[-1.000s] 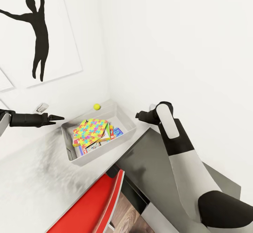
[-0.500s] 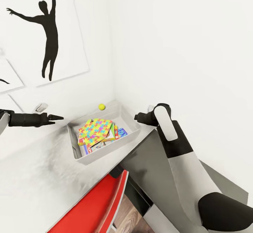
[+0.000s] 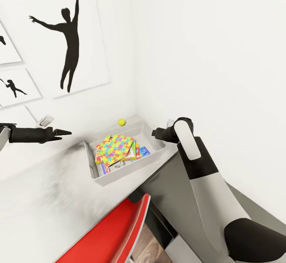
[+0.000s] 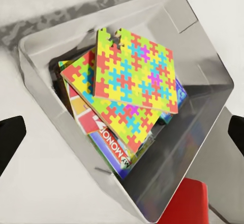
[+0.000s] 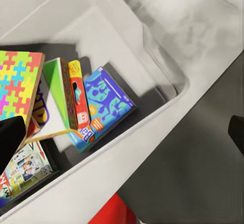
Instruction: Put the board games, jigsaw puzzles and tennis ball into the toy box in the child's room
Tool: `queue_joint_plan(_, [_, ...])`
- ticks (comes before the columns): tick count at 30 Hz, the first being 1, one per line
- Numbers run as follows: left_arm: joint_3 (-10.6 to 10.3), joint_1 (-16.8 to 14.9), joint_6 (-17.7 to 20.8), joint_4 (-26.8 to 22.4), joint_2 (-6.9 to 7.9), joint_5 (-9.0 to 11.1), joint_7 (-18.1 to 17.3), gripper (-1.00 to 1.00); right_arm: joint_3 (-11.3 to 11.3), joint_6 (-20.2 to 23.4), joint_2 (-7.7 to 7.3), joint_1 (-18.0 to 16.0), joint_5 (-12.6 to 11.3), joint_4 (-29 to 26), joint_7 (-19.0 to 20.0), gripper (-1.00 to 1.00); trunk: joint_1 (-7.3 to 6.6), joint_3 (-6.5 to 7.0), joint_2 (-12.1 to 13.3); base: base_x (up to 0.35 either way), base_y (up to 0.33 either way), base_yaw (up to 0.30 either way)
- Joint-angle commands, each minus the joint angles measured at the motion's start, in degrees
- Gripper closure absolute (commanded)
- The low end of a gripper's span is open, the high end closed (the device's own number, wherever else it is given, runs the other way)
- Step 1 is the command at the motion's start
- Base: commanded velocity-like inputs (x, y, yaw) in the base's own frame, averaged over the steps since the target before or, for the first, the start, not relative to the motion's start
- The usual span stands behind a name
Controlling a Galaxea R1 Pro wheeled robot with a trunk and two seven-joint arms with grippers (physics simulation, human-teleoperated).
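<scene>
The light grey toy box [image 3: 119, 176] stands on the pale table [image 3: 39, 199] in the room's corner. Two jigsaw puzzles [image 3: 115, 146] lie stacked and tilted on top inside it [image 4: 137, 76]. Beneath and beside them are board games: a small blue one [image 5: 104, 104], a green-edged one [image 5: 63, 94] standing on edge, and a larger lettered one [image 4: 114, 153]. The tennis ball [image 3: 121, 122] rests on the table behind the box, near the wall. My left gripper [image 3: 63, 132] hovers open left of the box [image 4: 127, 126]. My right gripper [image 3: 155, 132] is open above the box's right end [image 5: 127, 127].
A red chair [image 3: 115, 231] sits tucked under the table's front edge. Below my right arm is a grey panel [image 3: 167, 191]. White walls close the corner behind and to the right of the box, and black silhouette pictures [image 3: 69, 44] hang on the left wall.
The whole picture has slid to the right and slightly down, so the camera has turned. The toys, the box and both open grippers keep their places.
</scene>
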Motion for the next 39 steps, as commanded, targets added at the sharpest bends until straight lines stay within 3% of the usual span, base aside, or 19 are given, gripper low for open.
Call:
queue_joint_plan(1, [-0.2, -0.1, 0.2, 0.0, 0.05, 0.0, -0.2, -1.0, 0.0, 0.2, 0.0, 0.0, -0.5, 0.0, -0.6, -1.0, 0.05, -0.02, -0.1, 0.135, -0.128, 0.006])
queue_joint_plan(17, [-0.2, -0.1, 0.2, 0.0, 0.14, 0.0, -0.3, -1.0, -0.1, 0.3, 0.0, 0.0, -0.5, 0.0, -0.5, -1.0, 0.05, 1.38, -0.1, 0.028, -0.027, 0.006])
queue_joint_plan(39, [-0.1, -0.1, 0.2, -0.2, -0.03, 0.3, -0.3, -1.0, -0.3, 0.3, 0.0, 0.0, -0.5, 0.0, -0.6, -1.0, 0.05, 1.47, -0.1, 0.0, 0.048, 0.001])
